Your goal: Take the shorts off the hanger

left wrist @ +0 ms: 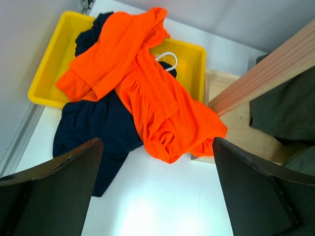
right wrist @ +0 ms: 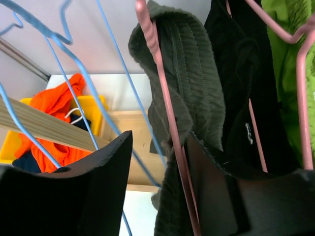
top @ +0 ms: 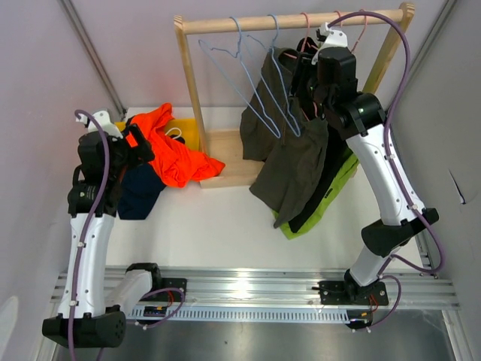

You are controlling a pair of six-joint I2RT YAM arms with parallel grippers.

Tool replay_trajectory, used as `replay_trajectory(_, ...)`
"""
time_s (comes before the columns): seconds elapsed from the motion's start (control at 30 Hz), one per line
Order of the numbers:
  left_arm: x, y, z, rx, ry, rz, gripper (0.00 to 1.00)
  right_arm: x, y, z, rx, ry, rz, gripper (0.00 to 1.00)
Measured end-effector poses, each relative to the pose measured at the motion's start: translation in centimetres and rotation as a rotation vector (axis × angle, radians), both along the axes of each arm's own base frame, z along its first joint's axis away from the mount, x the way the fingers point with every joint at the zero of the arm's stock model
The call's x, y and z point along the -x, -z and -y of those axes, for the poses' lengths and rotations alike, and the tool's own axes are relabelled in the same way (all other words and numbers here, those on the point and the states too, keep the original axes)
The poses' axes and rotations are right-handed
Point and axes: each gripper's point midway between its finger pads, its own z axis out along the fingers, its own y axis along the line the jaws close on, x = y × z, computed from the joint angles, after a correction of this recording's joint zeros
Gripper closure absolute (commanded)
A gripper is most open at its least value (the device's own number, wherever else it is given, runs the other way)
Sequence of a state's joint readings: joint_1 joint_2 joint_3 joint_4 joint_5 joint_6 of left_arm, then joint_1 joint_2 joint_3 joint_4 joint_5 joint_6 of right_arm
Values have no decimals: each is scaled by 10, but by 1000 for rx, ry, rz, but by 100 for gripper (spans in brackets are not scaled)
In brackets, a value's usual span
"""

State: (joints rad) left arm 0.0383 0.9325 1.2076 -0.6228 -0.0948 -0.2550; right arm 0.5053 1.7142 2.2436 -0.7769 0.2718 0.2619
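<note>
Left gripper (left wrist: 156, 147) hangs wide open and empty over the orange shorts (left wrist: 147, 93) and navy shorts (left wrist: 98, 128). Right gripper (right wrist: 158, 140), half closed, straddles the olive-grey shorts (right wrist: 192, 73) on a pink hanger (right wrist: 165, 98); whether it grips is unclear.

The left hand (left wrist: 156, 145) sits low, jaws wide — the right hand (right wrist: 160, 147) reaches high, jaws partly apart.

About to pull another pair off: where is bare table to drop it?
Bare white table lies between the navy shorts, the rack base, the hanging olive-grey shorts and the front rail. Crowded: the yellow bin, heaped with the orange shorts, and under the olive-grey shorts.
</note>
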Motion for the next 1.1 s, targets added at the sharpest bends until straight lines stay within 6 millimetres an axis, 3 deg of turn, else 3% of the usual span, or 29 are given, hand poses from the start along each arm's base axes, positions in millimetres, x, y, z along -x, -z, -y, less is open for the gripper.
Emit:
replay_trajectory(0.13,0,11,5,3,19,-24,1,-3,13,-2,3,4,-22,57)
replay_trajectory(0.23,-1,14,7,3,26,-27,1,-5,18,-2,2,8,-30,77)
replay_trajectory(0.33,-2,17,7,4,25,-31,1,-4,19,-2,-3,11,-31,87)
replay_trajectory(0.4,-2,19,8,7,26,-35,1,-4,18,-2,-8,11,-29,86)
replay_trajectory(0.5,-2,23,15,8,46,-44,1,-3,16,-2,-14,12,-25,77)
replay_trajectory(0.67,-1,32,24,6,76,-65,1,-2,8,0,-24,16,-8,76)
replay_trajectory(0.7,-1,34,25,6,77,-68,1,-2,4,0,-28,16,0,77)
replay_trajectory(0.77,-1,35,26,5,81,-71,1,0,-6,2,-36,17,22,98)
replay_trajectory(1.1,-1,37,33,3,103,-75,1,3,-13,3,-41,17,31,100)
